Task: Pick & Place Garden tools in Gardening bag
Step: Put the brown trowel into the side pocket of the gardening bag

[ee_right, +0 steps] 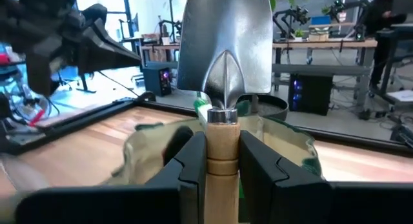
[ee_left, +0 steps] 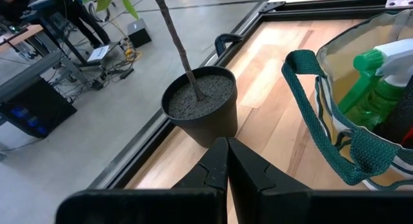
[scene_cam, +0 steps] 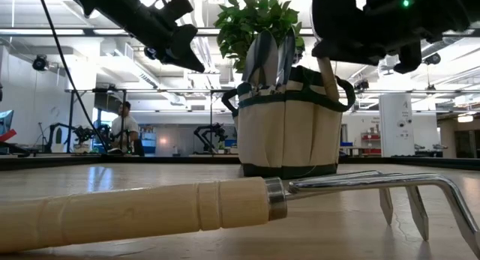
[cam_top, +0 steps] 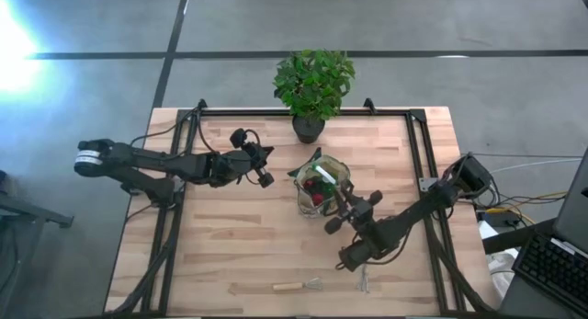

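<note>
The khaki gardening bag (cam_top: 322, 186) stands upright on the table's middle; it also shows in the low view (scene_cam: 289, 129). Two silver blades (scene_cam: 271, 56) stick up from its mouth, and a green spray bottle (ee_left: 374, 82) and a red item (cam_top: 317, 192) sit inside. My right gripper (ee_right: 222, 143) is at the bag's near right side (cam_top: 338, 209), shut on a wooden-handled trowel (ee_right: 224, 43). My left gripper (ee_left: 227, 161) is shut and empty, above the table left of the bag (cam_top: 264, 172). A wooden-handled rake (cam_top: 299, 285) lies flat near the front edge. My right gripper pinches the trowel's wooden handle just below the metal collar (ee_right: 222, 130) between its two fingers (ee_right: 190, 159). The fingers lie across the handle. The trowel stands upright with the blade up, and the handle (scene_cam: 328, 76) hangs below the gripper at the bag's mouth.
A leafy plant in a dark pot (cam_top: 308, 128) stands at the far edge, just beyond the bag and my left gripper (ee_left: 200, 104). A second small tool (cam_top: 363, 280) lies near the front. Black frame rails (cam_top: 418, 153) run along the table's sides. A person (scene_cam: 124, 125) stands far behind.
</note>
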Available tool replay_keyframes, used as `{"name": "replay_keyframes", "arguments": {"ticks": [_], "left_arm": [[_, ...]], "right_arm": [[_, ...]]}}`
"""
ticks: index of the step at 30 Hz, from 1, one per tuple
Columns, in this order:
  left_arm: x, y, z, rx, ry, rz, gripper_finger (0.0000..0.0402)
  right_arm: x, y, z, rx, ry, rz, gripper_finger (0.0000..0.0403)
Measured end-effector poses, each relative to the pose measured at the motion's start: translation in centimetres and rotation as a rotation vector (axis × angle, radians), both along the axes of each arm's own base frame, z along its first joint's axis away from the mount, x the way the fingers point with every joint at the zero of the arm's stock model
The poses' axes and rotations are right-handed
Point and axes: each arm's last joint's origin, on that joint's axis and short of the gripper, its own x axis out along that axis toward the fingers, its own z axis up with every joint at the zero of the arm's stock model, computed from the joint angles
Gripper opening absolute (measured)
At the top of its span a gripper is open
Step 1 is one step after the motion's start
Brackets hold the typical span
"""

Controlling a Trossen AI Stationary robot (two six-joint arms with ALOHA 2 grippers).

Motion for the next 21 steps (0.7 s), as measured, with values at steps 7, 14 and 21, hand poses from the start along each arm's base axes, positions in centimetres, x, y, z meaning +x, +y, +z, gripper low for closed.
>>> {"name": "replay_keyframes", "arguments": {"ticks": [7,14,21], "left_arm": [[0.0,0.0,0.0,-0.003,-0.003,0.001,0.0012],[0.0,0.0,0.0,-0.003,-0.003,0.002,0.0012],[0.0,0.0,0.0,-0.003,-0.003,0.002,0.0012]], "right_arm": [[0.9,-0.1,1.0,0.030,0.003,-0.009,0.0052],[1.1,-0.7,-0.2,0.026,0.049,-0.025,0.0052],[1.2,-0.7,-1.4,-0.012,0.085,-0.031,0.0052]]}}
